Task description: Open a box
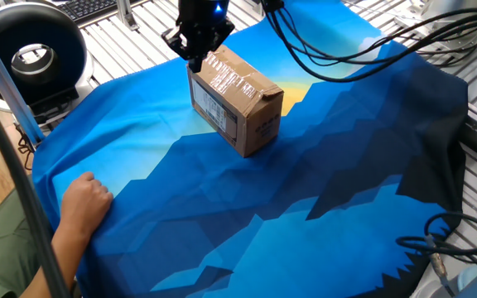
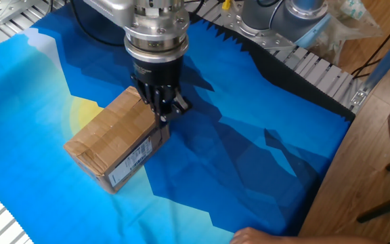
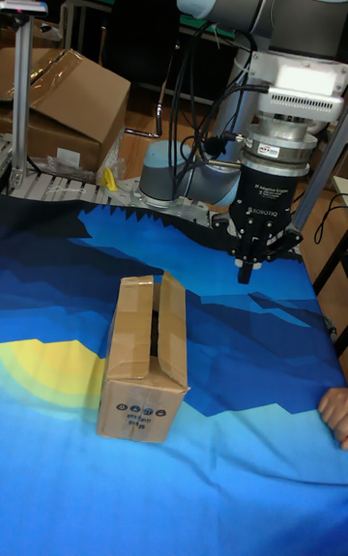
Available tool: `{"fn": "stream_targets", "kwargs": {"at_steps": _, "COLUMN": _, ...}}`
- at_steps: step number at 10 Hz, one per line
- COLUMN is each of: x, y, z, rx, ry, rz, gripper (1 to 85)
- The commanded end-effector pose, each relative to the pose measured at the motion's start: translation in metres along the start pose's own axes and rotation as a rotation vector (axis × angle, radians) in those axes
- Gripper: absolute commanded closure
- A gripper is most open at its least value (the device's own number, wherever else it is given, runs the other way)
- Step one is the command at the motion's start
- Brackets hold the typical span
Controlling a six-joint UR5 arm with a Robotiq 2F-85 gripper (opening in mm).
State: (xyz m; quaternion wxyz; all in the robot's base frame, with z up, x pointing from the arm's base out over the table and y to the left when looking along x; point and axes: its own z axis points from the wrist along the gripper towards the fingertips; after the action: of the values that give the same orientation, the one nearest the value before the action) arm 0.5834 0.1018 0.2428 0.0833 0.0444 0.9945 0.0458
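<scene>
One small cardboard box (image 1: 235, 101) sits on the blue patterned cloth (image 1: 305, 199) that covers the table, toward the far side from where the person's hand (image 1: 85, 201) rests on the cloth's edge. The box lies partly open. In the tall fixed view its top flaps (image 3: 147, 320) stand apart, with a dark gap running down the middle, and a strip of tape shows near the far end of that gap. Little of its inside can be seen. A white barcode label (image 2: 133, 160) faces one long side, and black print marks the end face (image 3: 141, 413).

The gripper (image 2: 162, 115) hangs well above and clear of the box, fingertips pointed down and drawn close together with nothing between them. In the other fixed view the tips look to be just beside or touching the top edge, but they are clear of it. A larger open carton (image 3: 68, 104) stands behind the table, its contents hidden.
</scene>
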Motion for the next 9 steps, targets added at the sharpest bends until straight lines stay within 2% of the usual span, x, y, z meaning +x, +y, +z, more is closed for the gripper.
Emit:
{"fn": "stream_targets", "kwargs": {"at_steps": 1, "x": -0.004, "y": -0.037, "z": -0.002, "rx": 0.031, "ry": 0.036, "rz": -0.091, "gripper": 84.3}}
{"fn": "stream_targets", "kwargs": {"at_steps": 2, "x": -0.007, "y": -0.057, "z": 0.006, "rx": 0.046, "ry": 0.043, "rz": -0.123, "gripper": 84.3}}
{"fn": "stream_targets", "kwargs": {"at_steps": 4, "x": -0.008, "y": -0.083, "z": 0.03, "rx": 0.044, "ry": 0.043, "rz": -0.178, "gripper": 84.3}}
{"fn": "stream_targets", "kwargs": {"at_steps": 5, "x": -0.01, "y": -0.097, "z": 0.037, "rx": 0.064, "ry": 0.044, "rz": -0.199, "gripper": 84.3}}
{"fn": "stream_targets", "kwargs": {"at_steps": 7, "x": -0.012, "y": -0.113, "z": 0.05, "rx": 0.044, "ry": 0.04, "rz": -0.224, "gripper": 84.3}}
{"fn": "stream_targets", "kwargs": {"at_steps": 9, "x": -0.011, "y": -0.116, "z": 0.054, "rx": 0.047, "ry": 0.037, "rz": -0.222, "gripper": 84.3}}
